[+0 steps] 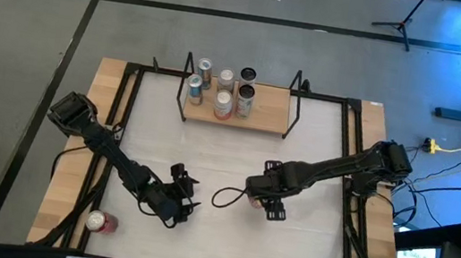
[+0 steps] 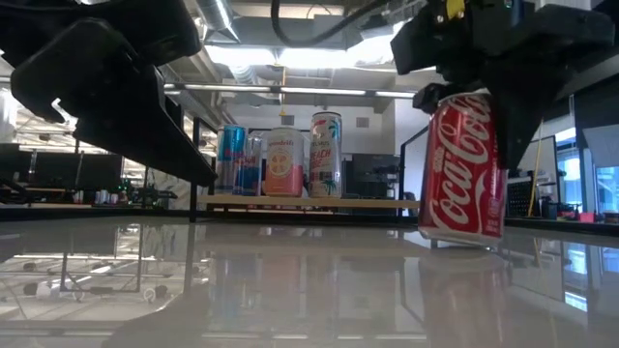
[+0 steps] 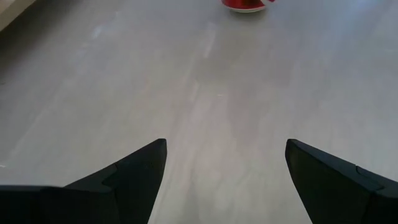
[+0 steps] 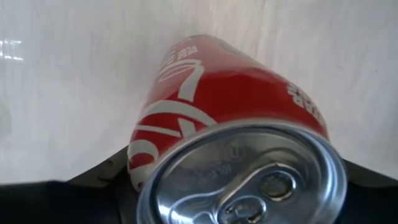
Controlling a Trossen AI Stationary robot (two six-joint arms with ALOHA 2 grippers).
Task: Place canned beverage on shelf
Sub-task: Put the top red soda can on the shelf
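From above: right claw [image 1: 263, 202] low over mid-tabletop [image 1: 303, 257], astride the red cola can [image 1: 254, 199]; left claw [image 1: 181, 202] parked near the front, fingers spread and empty; a second red can [image 1: 100, 222] standing upright at the front left corner; shelf [image 1: 262, 111] at the back carrying six upright cans [image 1: 222, 90] bunched on its left half, right half bare. At tabletop level: red cola can [image 2: 462, 166] upright with its base down on the glossy tabletop [image 2: 290, 290], right claw [image 2: 464, 58] opening around its top from above; shelf [image 2: 309, 202] well behind, with its cans [image 2: 282, 161] standing in a row. From the left wrist: fingers [image 3: 134, 171] wide apart, nothing between, only the can's base [image 3: 245, 5] far ahead. From the right wrist: can [image 4: 230, 124] filling the gap between the fingers, lid and pull tab nearest. Risks, as judgement: slight tilt of the can, so possible slipping or swinging on the lift; clipping the shelf's black frame on approach; toppling the crowded cans if set down too far left.
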